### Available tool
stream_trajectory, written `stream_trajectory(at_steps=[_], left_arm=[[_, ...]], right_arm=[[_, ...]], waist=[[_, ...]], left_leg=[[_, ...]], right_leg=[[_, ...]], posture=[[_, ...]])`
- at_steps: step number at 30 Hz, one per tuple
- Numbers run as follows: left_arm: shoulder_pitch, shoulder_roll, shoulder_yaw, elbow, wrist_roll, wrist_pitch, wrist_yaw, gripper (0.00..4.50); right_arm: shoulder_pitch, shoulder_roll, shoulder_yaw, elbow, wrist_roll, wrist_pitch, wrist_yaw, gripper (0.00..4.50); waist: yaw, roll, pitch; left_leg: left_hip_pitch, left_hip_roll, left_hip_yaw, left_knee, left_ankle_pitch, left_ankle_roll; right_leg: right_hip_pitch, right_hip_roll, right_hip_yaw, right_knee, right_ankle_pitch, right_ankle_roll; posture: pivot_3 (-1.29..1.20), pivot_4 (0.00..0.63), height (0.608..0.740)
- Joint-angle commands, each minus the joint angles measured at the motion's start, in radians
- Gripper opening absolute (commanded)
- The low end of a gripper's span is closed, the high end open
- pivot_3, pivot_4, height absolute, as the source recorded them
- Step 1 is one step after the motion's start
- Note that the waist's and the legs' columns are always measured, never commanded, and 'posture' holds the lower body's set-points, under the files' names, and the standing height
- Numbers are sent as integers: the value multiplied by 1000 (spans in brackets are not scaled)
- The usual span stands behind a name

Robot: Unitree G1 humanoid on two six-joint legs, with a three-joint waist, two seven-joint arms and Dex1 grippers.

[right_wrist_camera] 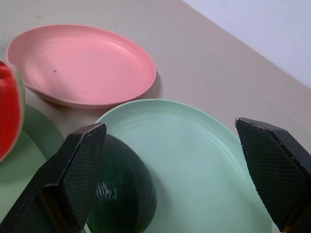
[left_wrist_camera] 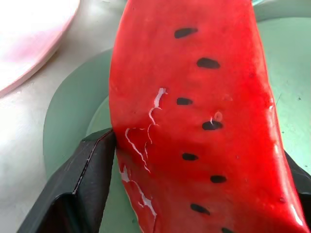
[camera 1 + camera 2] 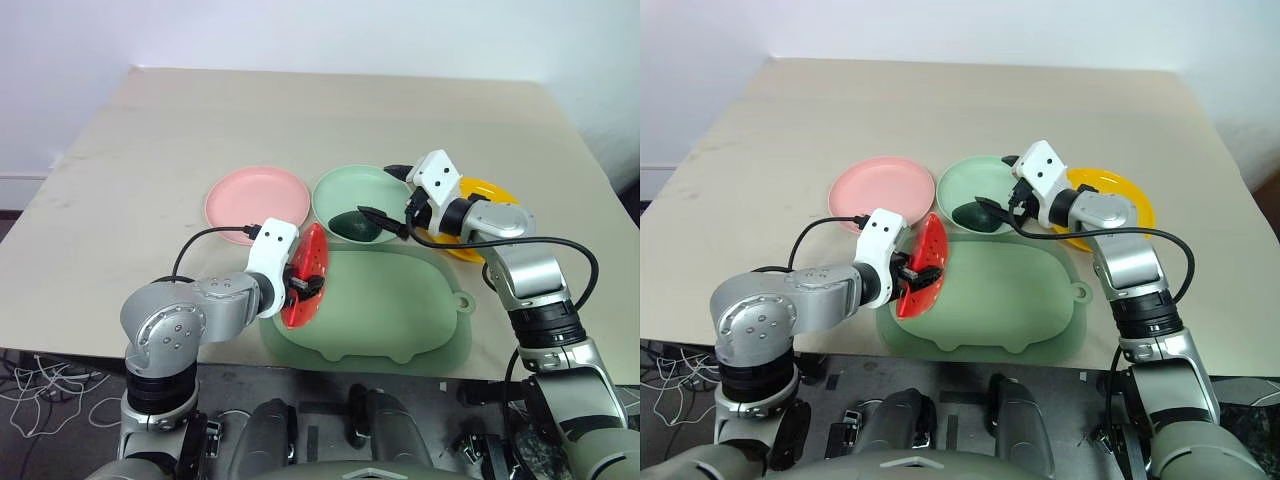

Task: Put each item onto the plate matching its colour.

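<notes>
Yellow plate [image 3: 487,190] mostly hidden behind the right gripper [image 3: 382,196] and its wrist; whether anything lies on it cannot be told. Dark green oval [image 1: 124,194] sits on the near edge of the mint plate [image 1: 204,160], partly covered by one black finger [image 1: 77,179]; right fingers spread wide, holding nothing, just above it. Left gripper [image 3: 921,272] clamped on the red wedge [image 3: 308,275], held upright over the left end of the dull-green mat [image 3: 400,300]. Pink plate [image 3: 257,203] bare, far left of the mat. Cable [image 3: 205,240] loops across the table [image 3: 150,130] beside it
</notes>
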Motion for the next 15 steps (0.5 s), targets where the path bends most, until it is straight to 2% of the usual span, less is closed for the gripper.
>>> stream_trajectory(at_steps=[1,4,6,11,15], left_arm=[[-55,-36,51,-23,24,-35,-35,3399],[-158,-95,115,9,60,-82,-28,3398],[-250,-90,117,90,153,-118,16,3398],[-363,-90,143,387,378,-249,126,3398],[-436,-99,199,639,455,-405,126,3398]], right_arm=[[-7,-7,-52,-54,22,-9,-8,4500],[-2,-6,-66,-75,29,4,-6,4500],[3,-4,-70,-94,33,16,-7,4500],[9,9,-67,-119,43,38,-20,4500],[27,12,-62,-147,43,48,-27,4500]], waist=[[0,0,0],[2,0,0],[2,0,0],[-4,0,0],[0,0,0]], left_leg=[[0,0,0,0,0,0],[-1,0,0,1,0,0],[-1,0,0,1,0,0],[1,-1,0,-1,0,0],[-1,-1,0,-1,0,0]], right_leg=[[0,0,0,0,0,0],[0,0,0,0,0,0],[0,0,0,0,0,0],[1,0,0,0,0,0],[-1,0,-1,0,0,0]], posture=[[0,150,740],[0,150,740],[0,150,740],[0,150,740],[0,150,740]])
